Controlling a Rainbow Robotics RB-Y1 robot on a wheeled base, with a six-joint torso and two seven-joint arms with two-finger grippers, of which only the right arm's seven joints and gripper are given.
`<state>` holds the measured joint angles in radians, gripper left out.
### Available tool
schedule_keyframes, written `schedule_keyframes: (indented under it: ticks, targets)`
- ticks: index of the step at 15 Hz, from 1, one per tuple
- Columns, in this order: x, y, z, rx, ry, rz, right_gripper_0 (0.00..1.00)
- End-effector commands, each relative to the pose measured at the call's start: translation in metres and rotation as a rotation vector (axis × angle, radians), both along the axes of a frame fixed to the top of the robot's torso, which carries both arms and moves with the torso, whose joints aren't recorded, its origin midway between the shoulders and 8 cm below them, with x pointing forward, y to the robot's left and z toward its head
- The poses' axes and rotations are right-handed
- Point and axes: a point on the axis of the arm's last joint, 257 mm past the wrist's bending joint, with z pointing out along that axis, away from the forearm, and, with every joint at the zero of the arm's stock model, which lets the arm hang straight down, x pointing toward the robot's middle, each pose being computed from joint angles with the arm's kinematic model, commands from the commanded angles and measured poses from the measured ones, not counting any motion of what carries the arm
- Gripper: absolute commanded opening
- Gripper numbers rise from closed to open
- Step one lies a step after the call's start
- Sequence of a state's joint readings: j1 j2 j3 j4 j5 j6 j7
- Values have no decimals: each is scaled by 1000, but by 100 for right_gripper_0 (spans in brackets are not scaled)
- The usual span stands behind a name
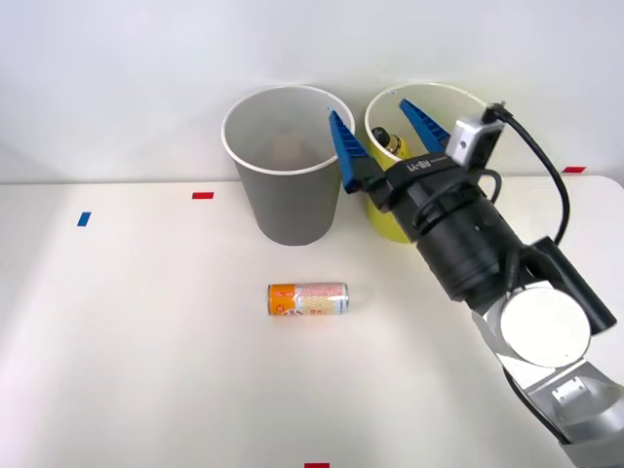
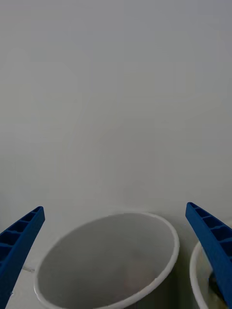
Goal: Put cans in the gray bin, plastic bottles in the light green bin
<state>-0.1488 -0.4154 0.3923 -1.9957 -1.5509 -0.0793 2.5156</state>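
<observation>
Claw (image 1: pixel 382 141) of your right arm: fingers spread wide apart, nothing between them, hanging at rim height over the gap between the two bins. One finger (image 1: pixel 347 151) hangs clear of the gray bin's (image 1: pixel 283 200) rim; the other (image 1: pixel 424 122) reaches over the mouth of the green bin (image 1: pixel 387 219). You can read the same pose from the wrist, where the claw (image 2: pixel 116 251) frames the gray bin (image 2: pixel 106 256) directly ahead and below, with a sliver of the green bin's rim (image 2: pixel 195 270) beside one finger.

Both bins stand upright and nearly touching, mouths open upward, so a drop from above is all a deposit needs. Inside the green bin, just under the far finger, you can make out a yellow bottle (image 1: pixel 392 142) with a dark cap. Something faint and reddish sits at the gray bin's bottom; too dim to name.

An orange-and-white can (image 1: pixel 307 299) lies on its side on the bench (image 1: pixel 127 341), well behind and below the claw, on the robot's side of the gray bin. By judgement, this can remains to be sorted: it is lying flat, so expect it to roll if nudged along its curve, and close on it across the barrel.
</observation>
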Motion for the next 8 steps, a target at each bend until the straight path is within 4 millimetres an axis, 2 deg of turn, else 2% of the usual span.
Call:
schedule_keyframes:
  ticks: [1,3,8]
  targets:
    - [-16,-30,-15,60,33,-81,100]
    - [-25,-53,-24,56,23,-170,100]
    - [-46,-105,-59,26,22,-364,100]
